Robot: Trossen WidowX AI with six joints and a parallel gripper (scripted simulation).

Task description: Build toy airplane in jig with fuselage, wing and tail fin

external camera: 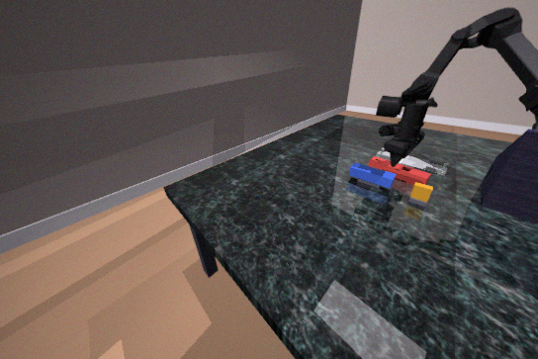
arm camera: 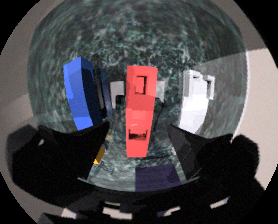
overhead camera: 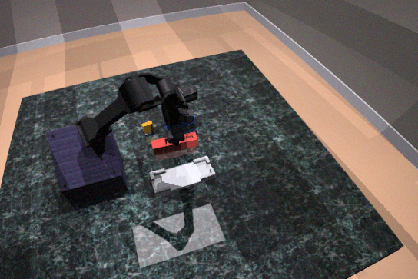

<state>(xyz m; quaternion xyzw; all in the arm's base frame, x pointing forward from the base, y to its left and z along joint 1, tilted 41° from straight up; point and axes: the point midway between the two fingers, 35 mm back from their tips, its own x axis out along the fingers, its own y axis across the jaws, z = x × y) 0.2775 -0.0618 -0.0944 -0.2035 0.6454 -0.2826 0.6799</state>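
The red fuselage (overhead camera: 188, 142) (external camera: 417, 176) (arm camera: 141, 104) lies on the table with its two sockets facing up. My gripper (overhead camera: 175, 142) (external camera: 395, 160) (arm camera: 138, 125) is open and empty, pointing down at the fuselage, with one finger to each side of it in the wrist view. Whether the fingertips are above or beside its top is hard to tell. The white cradle (overhead camera: 184, 176) (external camera: 420, 163) (arm camera: 194, 107) is empty, on one side of the fuselage. The blue wing (overhead camera: 194, 121) (external camera: 371, 176) (arm camera: 80, 95) lies on the other side, partly hidden by the gripper in the top view. The yellow tail fin (overhead camera: 147, 127) (external camera: 421, 193) (arm camera: 98, 156) stands near the wing's end.
The purple base block (overhead camera: 86, 157) (external camera: 511, 178) (arm camera: 157, 177) carries the arm at the side of the dark marble table (overhead camera: 292, 211) (external camera: 277, 203). The wing and cradle lie close to the fuselage on opposite sides. A pale light patch lies beyond the cradle in the top view.
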